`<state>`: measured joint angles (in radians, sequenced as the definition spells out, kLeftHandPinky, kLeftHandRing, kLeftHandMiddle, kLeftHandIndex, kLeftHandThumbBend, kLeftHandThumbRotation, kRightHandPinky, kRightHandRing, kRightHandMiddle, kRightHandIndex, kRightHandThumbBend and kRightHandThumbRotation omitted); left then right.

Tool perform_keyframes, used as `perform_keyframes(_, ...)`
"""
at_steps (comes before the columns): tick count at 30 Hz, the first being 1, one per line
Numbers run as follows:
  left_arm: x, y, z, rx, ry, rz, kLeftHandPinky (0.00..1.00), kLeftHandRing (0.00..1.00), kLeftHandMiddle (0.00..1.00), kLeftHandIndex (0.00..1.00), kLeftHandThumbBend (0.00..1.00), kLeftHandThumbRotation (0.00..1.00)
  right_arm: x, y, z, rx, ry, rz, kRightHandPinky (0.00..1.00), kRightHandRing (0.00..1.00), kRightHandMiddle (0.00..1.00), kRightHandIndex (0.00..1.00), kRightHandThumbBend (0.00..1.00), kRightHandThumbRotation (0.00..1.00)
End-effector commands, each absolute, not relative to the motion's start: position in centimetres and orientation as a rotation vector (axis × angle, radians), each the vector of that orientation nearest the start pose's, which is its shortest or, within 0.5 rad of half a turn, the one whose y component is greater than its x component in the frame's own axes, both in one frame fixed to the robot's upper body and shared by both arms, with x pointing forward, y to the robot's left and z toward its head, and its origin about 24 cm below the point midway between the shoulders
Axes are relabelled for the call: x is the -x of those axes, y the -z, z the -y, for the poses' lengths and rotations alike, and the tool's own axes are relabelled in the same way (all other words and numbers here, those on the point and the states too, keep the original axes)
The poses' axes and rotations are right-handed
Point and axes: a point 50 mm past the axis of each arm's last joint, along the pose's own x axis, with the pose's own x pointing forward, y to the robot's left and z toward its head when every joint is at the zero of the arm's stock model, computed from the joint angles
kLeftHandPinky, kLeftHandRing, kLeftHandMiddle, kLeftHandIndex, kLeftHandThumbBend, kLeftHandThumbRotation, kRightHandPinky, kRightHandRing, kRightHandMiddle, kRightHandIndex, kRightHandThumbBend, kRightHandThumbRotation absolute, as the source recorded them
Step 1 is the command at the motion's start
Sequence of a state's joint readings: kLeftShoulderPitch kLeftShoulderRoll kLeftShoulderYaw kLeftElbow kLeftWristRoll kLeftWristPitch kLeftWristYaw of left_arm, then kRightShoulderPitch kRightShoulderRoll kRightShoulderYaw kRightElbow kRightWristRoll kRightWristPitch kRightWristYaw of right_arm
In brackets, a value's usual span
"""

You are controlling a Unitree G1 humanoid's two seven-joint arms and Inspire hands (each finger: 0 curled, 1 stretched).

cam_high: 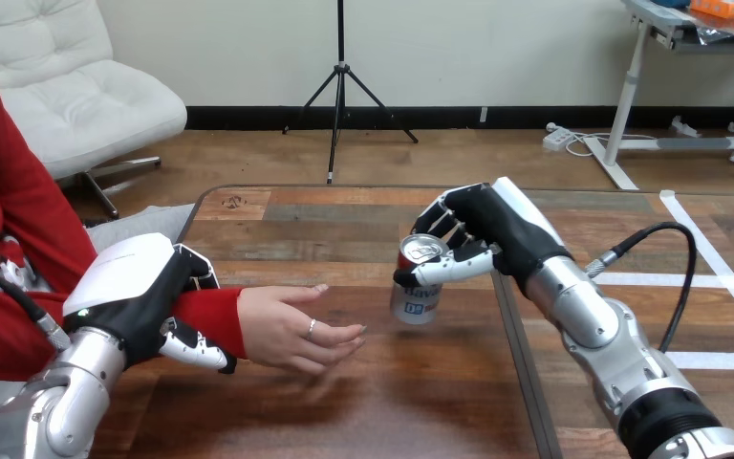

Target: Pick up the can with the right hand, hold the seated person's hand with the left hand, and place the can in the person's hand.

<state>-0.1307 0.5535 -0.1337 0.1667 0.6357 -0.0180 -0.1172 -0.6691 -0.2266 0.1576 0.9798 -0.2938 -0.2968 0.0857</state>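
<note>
Wooden table point(344, 411): right hand point(497, 225) grips can point(419, 292), three o'clock of the person's hand point(291, 330); left hand point(129, 287) clasps the person's wrist point(212, 317); placing remains.

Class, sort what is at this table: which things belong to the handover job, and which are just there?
In the job: can, right robot hand gripping it, left robot hand round the person's wrist, person's hand.
Just there: wooden table.

Blue print on can point(416, 304) label, too small to read.
</note>
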Motion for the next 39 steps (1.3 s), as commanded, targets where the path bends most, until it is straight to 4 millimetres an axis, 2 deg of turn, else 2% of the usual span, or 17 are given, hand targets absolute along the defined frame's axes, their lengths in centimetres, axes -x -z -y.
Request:
perform_keyframes(1, -30.5, -14.1, -19.0, -1.161, 0.11, 0.317, 0.2, 0.27, 0.36, 0.37, 0.82, 0.0, -38.4, -10.9, 11.9, 0.61, -0.32, 0.191, 0.36, 0.39, 0.44, 0.45, 0.73, 0.0)
perform_keyframes(39, -30.8, -14.4, -18.0, -1.127, 0.131, 0.334, 0.18, 0.25, 0.35, 0.36, 0.82, 0.0, -38.0, -11.4, 8.9, 0.563, -0.396, 0.244, 0.39, 0.41, 0.44, 0.45, 0.71, 0.0)
